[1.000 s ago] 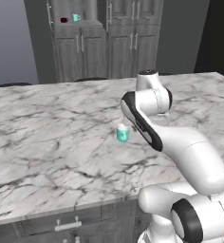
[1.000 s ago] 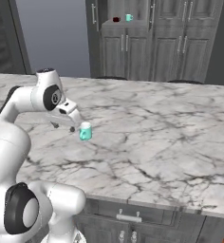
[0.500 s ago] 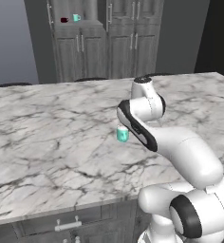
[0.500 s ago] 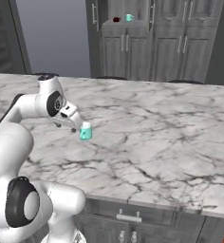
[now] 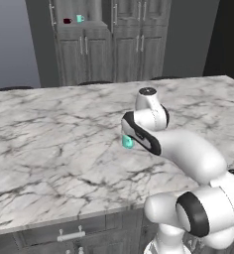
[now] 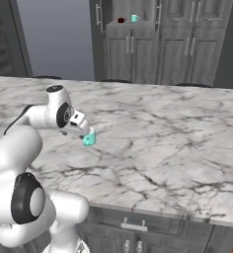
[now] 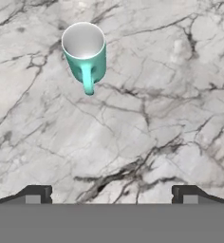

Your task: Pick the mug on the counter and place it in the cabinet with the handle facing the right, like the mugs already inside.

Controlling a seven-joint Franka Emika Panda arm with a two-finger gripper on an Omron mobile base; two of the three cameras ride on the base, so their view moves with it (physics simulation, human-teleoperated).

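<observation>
The mug (image 7: pixel 85 54) is being seen upright on the counter (image 5: pixel 54 144), roughly mid-slab, well back from the near edge; its white interior is being shown to the hand camera, with the loop handle turned toward the camera. In the left base view the mug (image 5: pixel 127 142) is being partly hidden behind the arm's wrist; in the right base view it (image 6: pixel 89 140) is being seen just right of the gripper (image 6: pixel 84 131).

The gripper (image 7: pixel 112 194) is being held fully spread, the two fingertips (image 7: pixel 35 194) far apart, nothing being gripped; it is being held apart from the mug, with bare marble between them.

At the far side, the cabinet (image 6: pixel 138 54) is being seen with the mugs (image 6: pixel 128 20) in its shelf niche, dark red at left, teal at right.
</observation>
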